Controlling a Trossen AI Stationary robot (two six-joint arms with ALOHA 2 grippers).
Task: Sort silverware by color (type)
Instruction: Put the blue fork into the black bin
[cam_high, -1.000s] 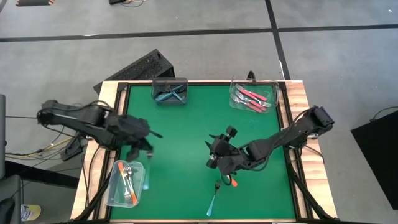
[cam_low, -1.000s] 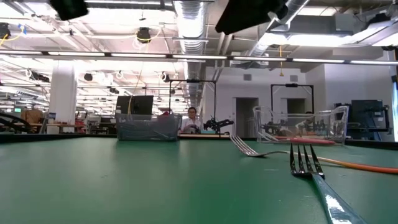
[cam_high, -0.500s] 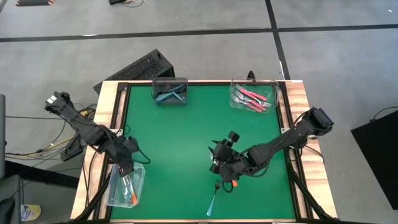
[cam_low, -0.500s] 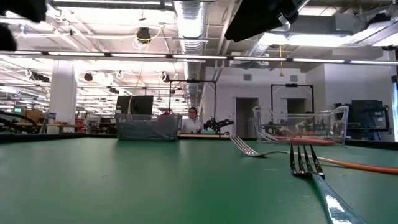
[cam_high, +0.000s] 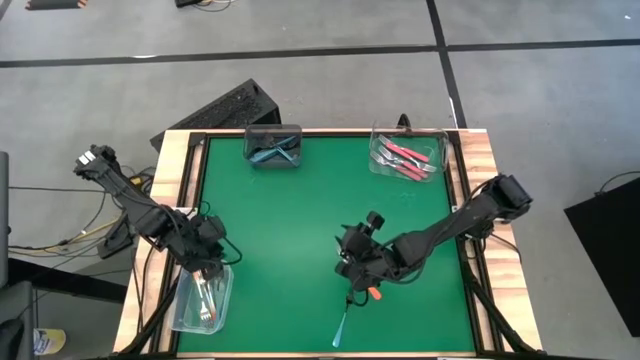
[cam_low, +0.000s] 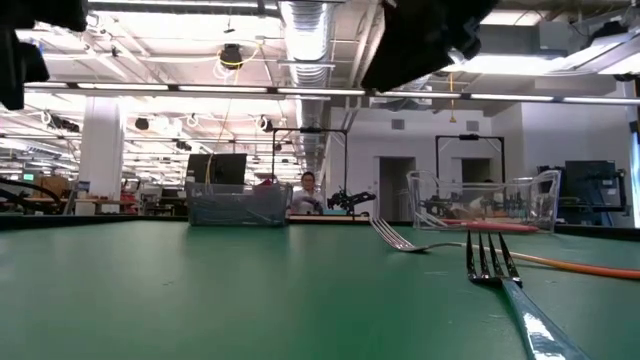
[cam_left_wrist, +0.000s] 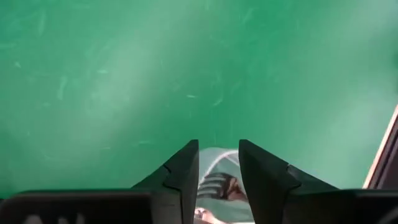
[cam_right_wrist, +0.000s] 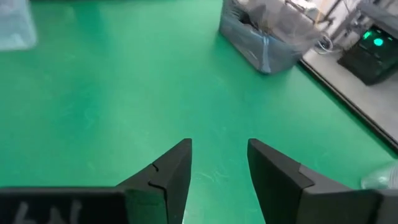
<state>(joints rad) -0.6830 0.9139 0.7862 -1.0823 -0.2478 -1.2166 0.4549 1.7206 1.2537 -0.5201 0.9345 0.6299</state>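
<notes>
On the green mat lie two forks, side by side: one with an orange handle (cam_high: 373, 293) and one with a blue handle (cam_high: 341, 324). In the low view they show as the blue fork (cam_low: 492, 265) and the orange fork (cam_low: 400, 239). My right gripper (cam_high: 353, 279) hangs open well above the mat, pointing past them, with nothing between its fingers (cam_right_wrist: 219, 143). My left gripper (cam_high: 208, 268) stands open over the far end of a clear container (cam_high: 186, 312) at the near left. Orange-handled forks (cam_high: 207, 300) lie in it, their tines (cam_left_wrist: 217, 185) showing between the fingers.
A clear container of blue-handled forks (cam_high: 273, 146) stands at the far edge, and one of pink-red forks (cam_high: 407, 155) at the far right. A wooden frame (cam_high: 480, 160) borders the mat. The middle of the mat (cam_high: 290, 220) is bare.
My left gripper has swung from above the mat toward the table's near left corner and come down over the clear container's far end, turning as it went. My right gripper has sunk a little toward the two forks on the mat.
</notes>
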